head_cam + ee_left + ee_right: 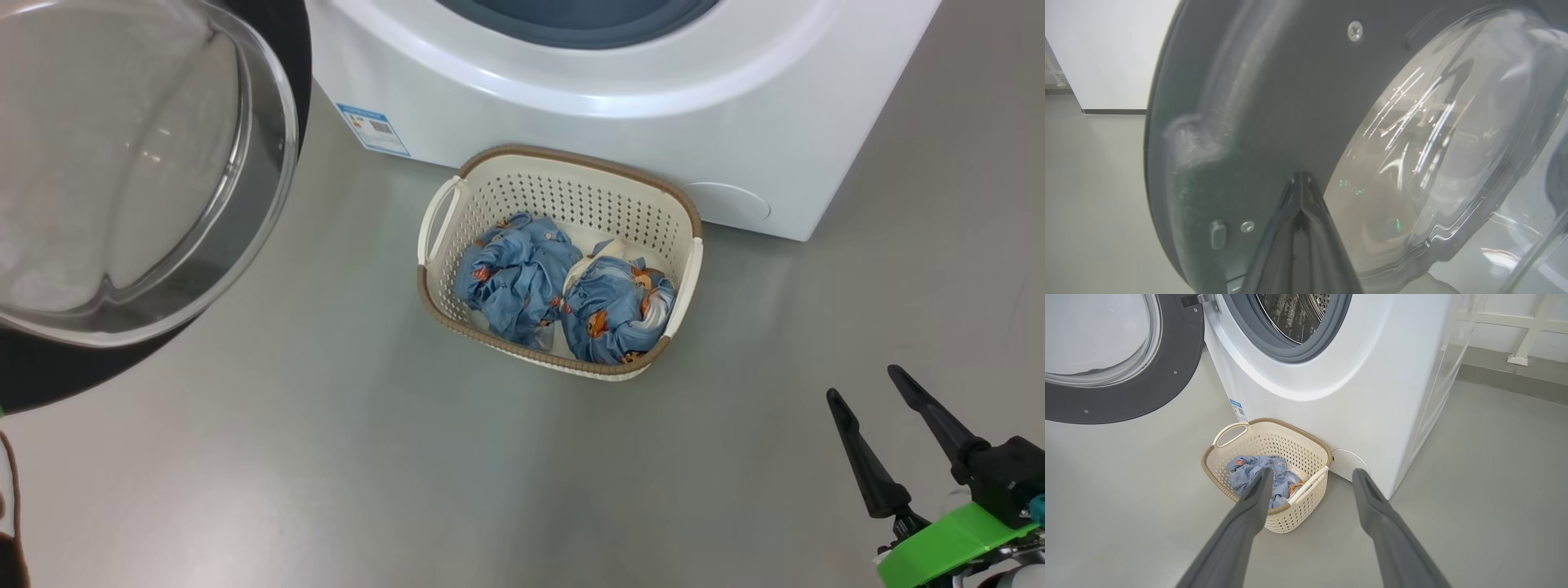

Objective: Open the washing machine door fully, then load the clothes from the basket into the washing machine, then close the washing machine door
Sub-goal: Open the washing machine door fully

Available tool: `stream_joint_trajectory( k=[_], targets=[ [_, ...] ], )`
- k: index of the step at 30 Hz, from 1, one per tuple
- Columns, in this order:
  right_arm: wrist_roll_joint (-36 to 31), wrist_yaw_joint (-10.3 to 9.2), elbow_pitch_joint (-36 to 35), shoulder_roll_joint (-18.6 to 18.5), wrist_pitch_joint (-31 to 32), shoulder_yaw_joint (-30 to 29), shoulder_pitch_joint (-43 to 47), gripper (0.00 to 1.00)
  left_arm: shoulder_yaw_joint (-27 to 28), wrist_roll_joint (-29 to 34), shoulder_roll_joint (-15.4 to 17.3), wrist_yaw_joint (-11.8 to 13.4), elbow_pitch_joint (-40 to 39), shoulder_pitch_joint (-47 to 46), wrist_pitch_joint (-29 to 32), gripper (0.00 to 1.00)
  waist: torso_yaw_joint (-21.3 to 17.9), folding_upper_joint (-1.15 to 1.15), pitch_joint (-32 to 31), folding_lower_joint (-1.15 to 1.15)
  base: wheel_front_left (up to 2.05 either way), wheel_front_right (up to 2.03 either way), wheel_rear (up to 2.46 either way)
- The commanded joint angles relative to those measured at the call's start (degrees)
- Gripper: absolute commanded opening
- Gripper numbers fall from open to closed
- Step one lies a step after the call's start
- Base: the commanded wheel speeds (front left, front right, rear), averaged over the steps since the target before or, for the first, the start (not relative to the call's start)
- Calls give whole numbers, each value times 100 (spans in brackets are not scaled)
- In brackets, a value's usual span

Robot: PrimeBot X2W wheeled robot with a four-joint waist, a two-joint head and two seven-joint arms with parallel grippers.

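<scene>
Left gripper (1301, 178), fingers pinched together, has its tips at the dark inner ring of the washing machine door (1257, 102), likely to push it fully open, while right gripper (864, 385) hovers spread wide well away from the basket (571, 155), with the clothes (522, 278) inside, on the floor just before the washing machine (531, 106).
</scene>
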Motion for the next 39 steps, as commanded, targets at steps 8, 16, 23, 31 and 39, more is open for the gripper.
stream_joint_trajectory(
  k=[8,16,23,31,39],
  targets=[
    [-18,9,71,120,-114,263,-156,100,306,274,454,-266,17,67,-36,0,-117,0,-384,0,0,0,0],
    [-7,9,406,421,-223,263,-195,100,255,521,362,-506,-14,397,-36,0,-293,0,-909,0,0,0,0],
    [-6,9,605,655,-257,174,-163,100,79,727,234,-613,-244,719,-36,0,-457,0,-1358,0,0,0,0],
    [-59,9,584,1004,-262,-131,21,100,-365,868,-22,-707,-672,1301,-36,0,-793,0,-1920,0,0,0,0],
    [-140,9,538,1216,-263,-332,223,100,-1023,782,-424,-738,-1057,1846,-36,0,-1163,0,-2237,0,0,0,0]
  ],
)
